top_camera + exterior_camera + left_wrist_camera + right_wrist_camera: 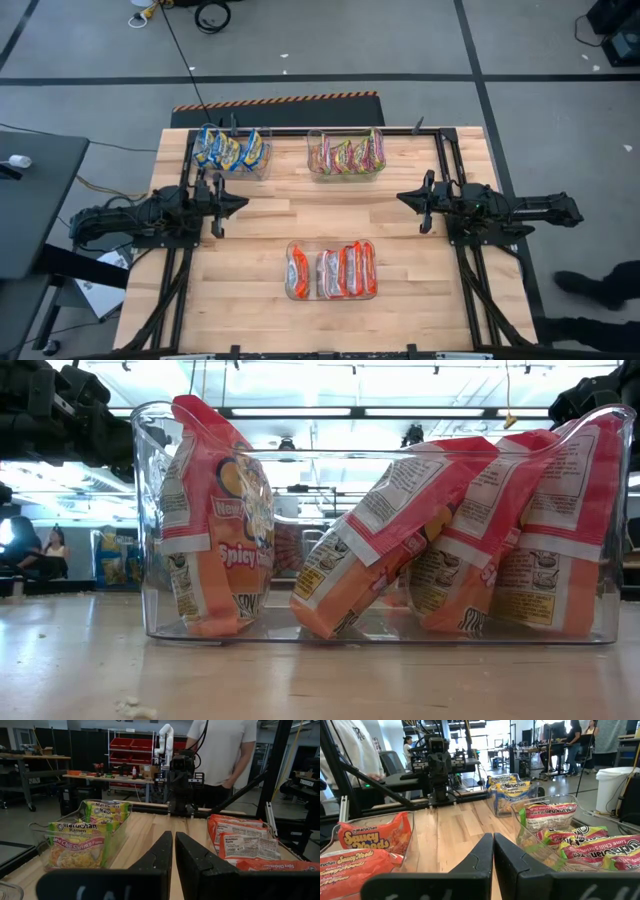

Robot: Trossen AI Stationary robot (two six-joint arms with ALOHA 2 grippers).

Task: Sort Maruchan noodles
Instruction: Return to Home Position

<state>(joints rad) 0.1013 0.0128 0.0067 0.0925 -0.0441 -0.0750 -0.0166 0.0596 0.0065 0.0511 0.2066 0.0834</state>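
The Maruchan noodles stand sorted on edge in three clear bins. Blue-yellow packets (229, 149) fill the far-left bin, green/pink-yellow packets (347, 155) the far-middle bin, and red/orange-silver packets (333, 271) the near-middle bin. In the low view the red packets (390, 535) lean against each other inside their bin. My left gripper (240, 203) hovers over the table's left part, shut and empty; its fingers (173, 851) meet. My right gripper (404, 198) hovers over the right part, also shut and empty, fingers (493, 851) together.
Bare wood lies between the two grippers and around the bins (330, 222). A black frame runs along the table's left and right sides (452, 190). A person stands beyond the table's right edge (222, 750); their legs show at the lower right (600, 290).
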